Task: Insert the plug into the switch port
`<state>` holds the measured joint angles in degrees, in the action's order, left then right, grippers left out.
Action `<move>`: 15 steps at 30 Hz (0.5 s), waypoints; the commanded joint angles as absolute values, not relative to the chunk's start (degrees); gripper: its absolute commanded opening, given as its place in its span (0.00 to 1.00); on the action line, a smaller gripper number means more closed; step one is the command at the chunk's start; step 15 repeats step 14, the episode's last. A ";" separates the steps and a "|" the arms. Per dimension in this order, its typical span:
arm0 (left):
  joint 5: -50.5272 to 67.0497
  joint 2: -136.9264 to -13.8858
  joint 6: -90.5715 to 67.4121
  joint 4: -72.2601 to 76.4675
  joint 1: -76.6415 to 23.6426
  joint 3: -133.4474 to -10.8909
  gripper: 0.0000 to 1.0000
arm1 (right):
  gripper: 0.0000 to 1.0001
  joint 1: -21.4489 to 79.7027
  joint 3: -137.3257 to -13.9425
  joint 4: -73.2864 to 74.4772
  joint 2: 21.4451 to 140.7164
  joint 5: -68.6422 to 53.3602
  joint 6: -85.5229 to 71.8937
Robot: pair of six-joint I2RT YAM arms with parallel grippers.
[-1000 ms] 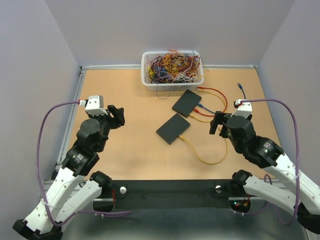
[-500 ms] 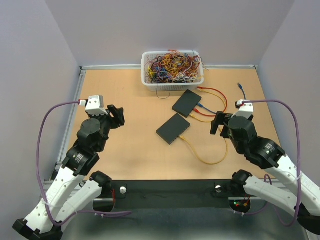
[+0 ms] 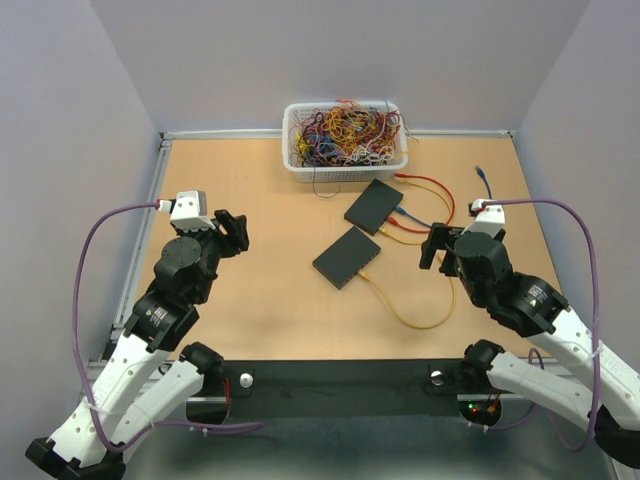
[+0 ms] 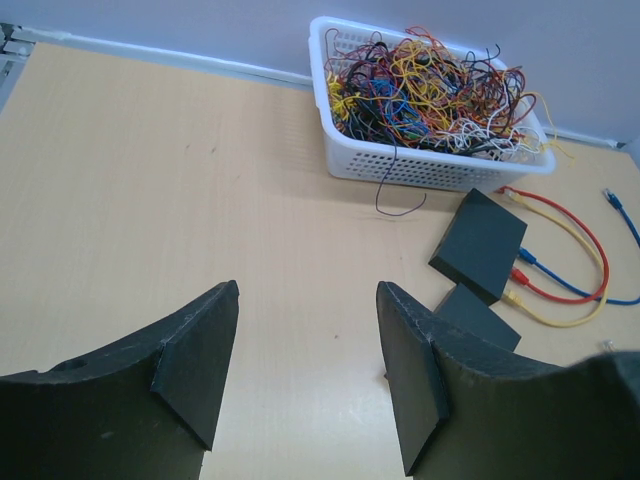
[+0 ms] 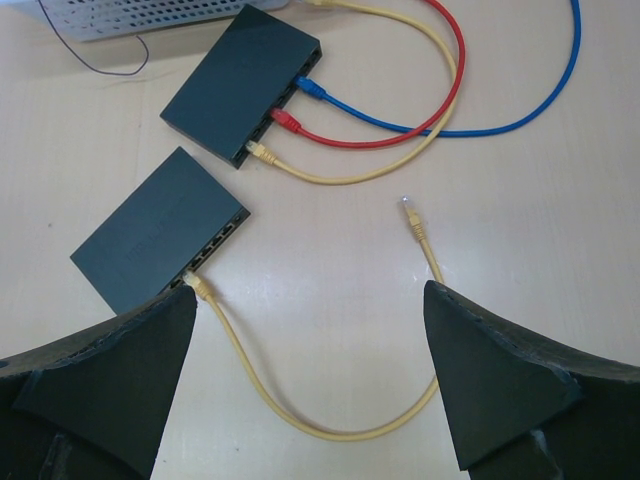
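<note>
One plug (image 5: 408,210) of the yellow cable (image 5: 335,436) is left loose on the bench (image 5: 330,300) near the switch (image 5: 160,245), and both pairs of jaws are spread, empty.

The left half of the table (image 3: 260,190) is bare wood right up to the back wall. A white basket (image 3: 345,140) heaped with wires blocks the middle of the far edge. Right of centre lie the far switch (image 5: 243,85) and near switch (image 5: 155,235), with only a narrow strip of wood between them. A red cable (image 5: 350,145), a blue cable (image 5: 480,131) and a yellow cable (image 5: 330,181) fan out from the far switch and fence off that side. The yellow loop (image 5: 330,432) off the near switch rings open wood, and the loose plug (image 5: 410,213) lies there untouched.
</note>
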<state>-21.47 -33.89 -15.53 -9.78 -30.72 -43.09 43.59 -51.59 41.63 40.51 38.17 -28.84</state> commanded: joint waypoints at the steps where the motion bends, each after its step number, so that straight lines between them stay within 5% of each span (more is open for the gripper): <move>1: -22.76 -33.31 -15.38 -8.44 -30.76 -42.72 0.68 | 1.00 44.03 -51.33 40.87 40.43 39.55 -29.79; 15: -23.64 -32.70 -15.64 -8.61 -30.85 -42.71 0.69 | 1.00 44.03 -51.15 40.78 41.49 38.41 -30.23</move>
